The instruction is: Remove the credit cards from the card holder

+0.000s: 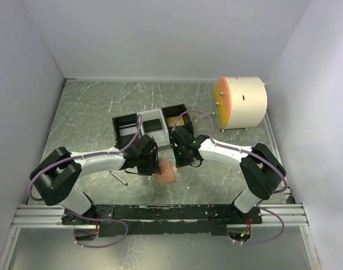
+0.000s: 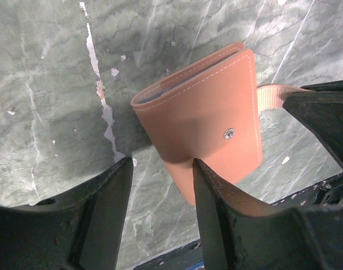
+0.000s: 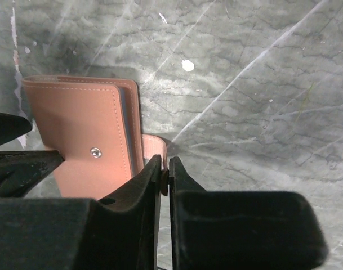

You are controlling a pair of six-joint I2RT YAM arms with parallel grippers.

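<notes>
Salmon card holder (image 2: 199, 118) folded, cards hidden; right tool (image 3: 164, 166) pinches tab (image 3: 153, 145).

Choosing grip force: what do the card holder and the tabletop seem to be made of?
The card holder: likely leather or faux leather, matte salmon, pale stitching, metal snap stud. The tabletop: hard marble-look surface, grey-green, white veins and chips; stone or laminate unclear.

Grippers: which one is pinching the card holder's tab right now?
The right gripper: its jaws are closed on the card holder's pink tab. The left gripper stands open beside it.
</notes>
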